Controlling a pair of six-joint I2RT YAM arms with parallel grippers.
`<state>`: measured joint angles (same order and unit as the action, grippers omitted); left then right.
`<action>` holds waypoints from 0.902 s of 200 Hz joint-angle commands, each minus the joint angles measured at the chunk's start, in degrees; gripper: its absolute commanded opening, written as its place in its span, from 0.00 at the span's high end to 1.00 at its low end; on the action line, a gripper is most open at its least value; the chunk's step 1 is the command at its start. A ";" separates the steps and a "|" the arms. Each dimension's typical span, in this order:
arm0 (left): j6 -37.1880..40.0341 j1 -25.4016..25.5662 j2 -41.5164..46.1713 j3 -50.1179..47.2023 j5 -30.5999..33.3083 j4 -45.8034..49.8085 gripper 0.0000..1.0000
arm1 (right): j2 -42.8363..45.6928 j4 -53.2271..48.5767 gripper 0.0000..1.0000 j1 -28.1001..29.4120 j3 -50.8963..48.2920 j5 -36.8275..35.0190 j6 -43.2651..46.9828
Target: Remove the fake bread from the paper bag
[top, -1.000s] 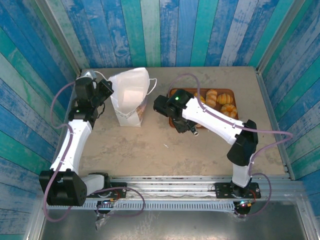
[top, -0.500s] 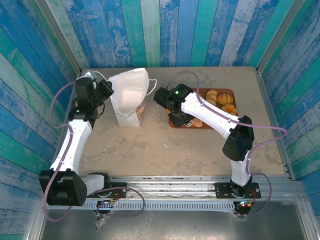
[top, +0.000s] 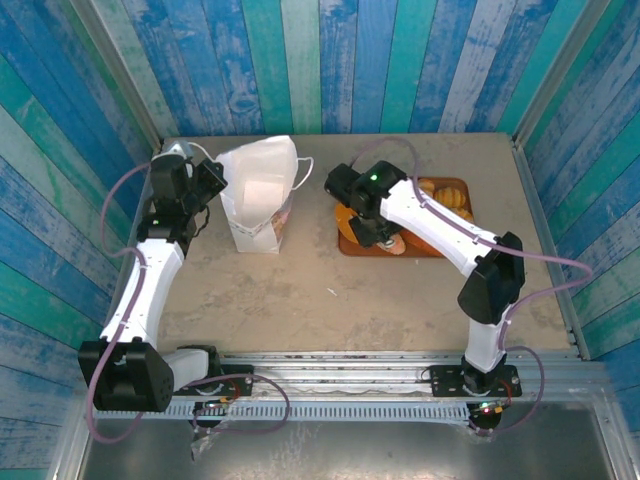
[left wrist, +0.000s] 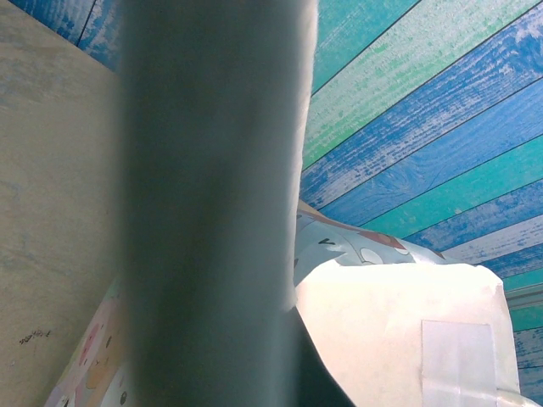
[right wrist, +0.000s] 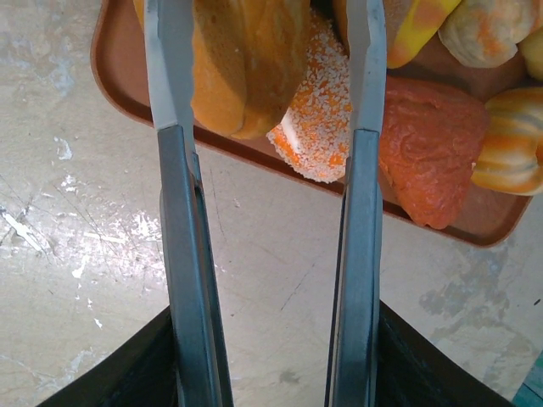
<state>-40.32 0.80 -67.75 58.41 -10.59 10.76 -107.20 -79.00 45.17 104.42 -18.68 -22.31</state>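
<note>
Top external: left gripper (top: 207, 183) sits against the left rim of the paper bag (top: 258, 200), which stands upright at back left. Whether it pinches the paper, cannot tell. Right gripper (top: 373, 228) hangs over the brown tray (right wrist: 119, 59), jaws spread. A fake bread loaf (right wrist: 246, 68) lies between the fingers (right wrist: 178, 76), clear of one. Judgement: rise straight up before swinging bagward, lest the loaf get nudged off the tray's edge.

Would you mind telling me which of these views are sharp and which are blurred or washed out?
Top external: evenly lit and sharp, the bag bright white. Left wrist: a close finger is a grey blur, the bag's paper nearly washes out, the wall planks are crisp. Right wrist: fingers, bread and tray are all in focus, some glare on the table at left.
</note>
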 commanded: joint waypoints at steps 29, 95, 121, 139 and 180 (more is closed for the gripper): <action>0.67 -0.30 -0.02 0.30 0.56 -0.39 1.00 | 4.34 5.26 0.47 -2.19 -4.77 6.29 4.15; 0.56 -0.27 0.03 0.21 0.75 -0.39 1.00 | 7.24 10.06 0.48 -5.32 -10.94 12.78 6.83; 0.51 -0.27 -0.04 0.21 0.66 -0.48 1.00 | 7.32 10.20 0.49 -5.54 -11.72 13.38 7.25; 0.53 -0.27 -0.02 0.17 0.57 -0.48 1.00 | 7.59 10.21 0.52 -5.51 -11.71 13.39 7.38; 0.60 -0.27 0.24 -0.05 0.65 -0.39 1.00 | 10.04 9.62 0.64 -4.55 -9.84 11.50 7.22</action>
<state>-40.29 0.80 -67.75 58.41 -10.11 10.79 -100.82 -69.04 39.86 92.84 -6.52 -15.44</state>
